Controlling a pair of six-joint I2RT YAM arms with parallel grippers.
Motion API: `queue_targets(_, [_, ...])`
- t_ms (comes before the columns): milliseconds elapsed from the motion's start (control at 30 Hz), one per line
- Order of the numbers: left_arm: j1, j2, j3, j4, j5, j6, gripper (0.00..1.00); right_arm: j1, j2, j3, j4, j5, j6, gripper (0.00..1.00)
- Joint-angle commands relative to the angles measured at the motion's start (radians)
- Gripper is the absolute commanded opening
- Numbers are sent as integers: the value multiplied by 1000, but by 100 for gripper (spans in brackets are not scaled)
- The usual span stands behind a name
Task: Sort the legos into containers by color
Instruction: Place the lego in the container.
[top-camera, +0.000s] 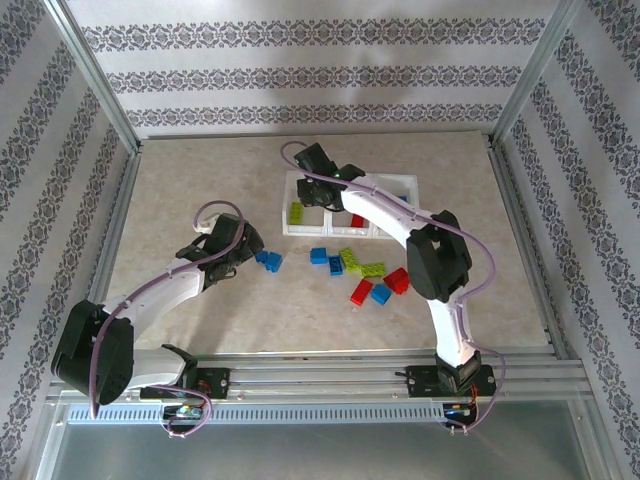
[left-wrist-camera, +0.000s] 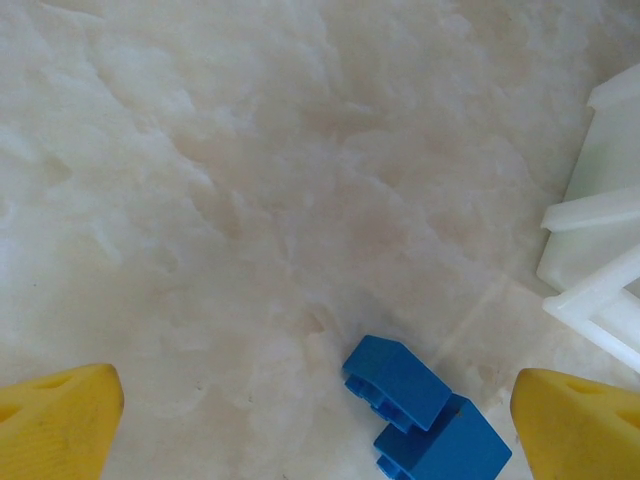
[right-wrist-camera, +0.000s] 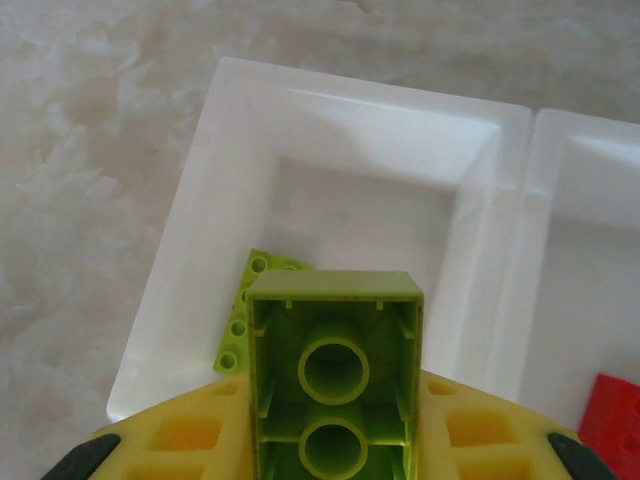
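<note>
Two things could have tripped you here. Your right gripper (right-wrist-camera: 335, 455) was clamped on a green brick (right-wrist-camera: 335, 340), its hollow underside toward the wrist camera. It hung over the near part of the tray's (right-wrist-camera: 190, 300) left compartment, where a flat green piece (right-wrist-camera: 250, 310) lay; a red brick (right-wrist-camera: 612, 420) sat in the middle compartment. Released from that spot, I judge the brick could strike the near wall or the flat piece and hop out, or land in with the red. Your left gripper (left-wrist-camera: 315, 430) stood released, jaws wide, low over the table left of the tray, with two blue bricks (left-wrist-camera: 420, 415) touching each other between its fingers (left-wrist-camera: 55, 420), nearer the right one. Closing there might catch both, or nudge one away. More loose bricks (top-camera: 372, 270) lay on the table just near of the tray.
</note>
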Motion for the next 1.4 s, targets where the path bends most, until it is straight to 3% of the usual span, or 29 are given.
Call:
queue_targets(0, [13,-21,-15,29,5,-2,100,7,53,58,-33,4,-30,25])
queue_targets(167, [15,-25,-19,32,6,-4,100,7,98,99,-38,-4,-34,30])
queue_targets(400, [20,-47,-25,31,2,0,100,7,106,116,-50,-4,-36,45])
queue_targets(767, [26,-73,-38,39,-6,10,100,10,21,64,-44,7,-32,49])
queue_targets(1067, [28,-90,-29,43,-14,44,100,31,-164,-151,-28,52,34,50])
queue_targets(1367, [28,-99,-30,85,-1,73,100,57,-485,-568,-67,119,189,51])
